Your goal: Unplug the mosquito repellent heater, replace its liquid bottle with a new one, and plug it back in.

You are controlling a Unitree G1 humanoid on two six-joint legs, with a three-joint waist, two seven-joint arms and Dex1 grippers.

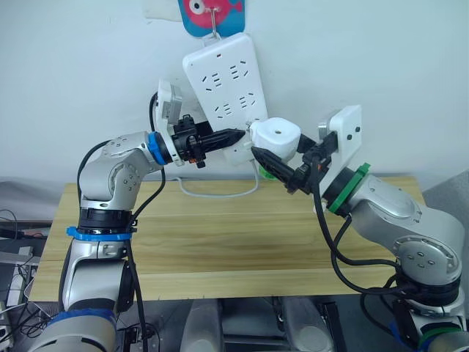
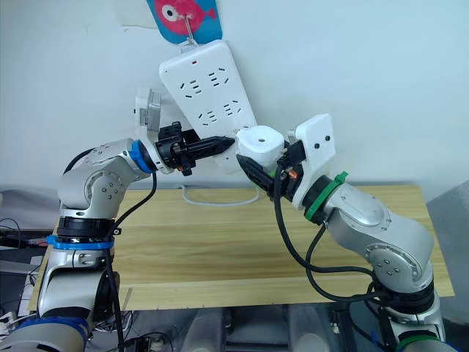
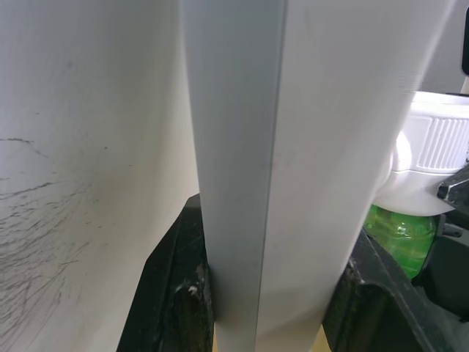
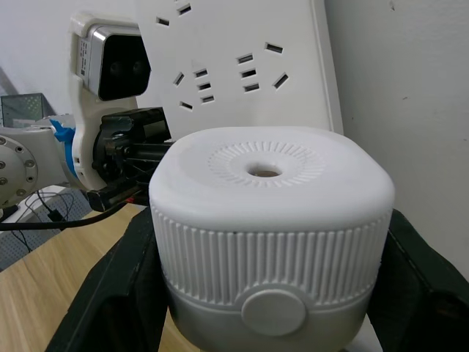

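A: Left eye view first, biggest thing down. What have you got?

B: The tabletop [image 1: 220, 242] sits below both my arms. Above it the power strip [image 1: 223, 88] hangs tilted against the wall from a hook under a fish-shaped hanger [image 1: 212, 15]. My left gripper [image 1: 233, 136] has its fingers clamped on the strip's lower edge; the left wrist view shows one finger [image 3: 176, 293] on each side of the strip's thin white edge.

A: And the mosquito repellent heater?

B: The mosquito repellent heater [image 1: 276, 136] sits at the strip's lower right corner, up in the air, touching or just beside the strip. My right gripper [image 1: 277, 165] is clenched on it, one black finger [image 4: 110, 293] against each ribbed side. Whether its pins are seated in a socket, I cannot tell. A green liquid bottle [image 3: 399, 235] hangs beneath it.

A: So what could go wrong?

B: I judge the strip is the weak point. It only hangs from that hook, so if my left grip slips while my right pulls or pushes, the strip swings or lifts off. An angled pull could bind or bend the pins. The heater's sides are smooth plastic ribs, so a hard tug may slide my fingers off. The bottle could also knock my right fingers and loosen.
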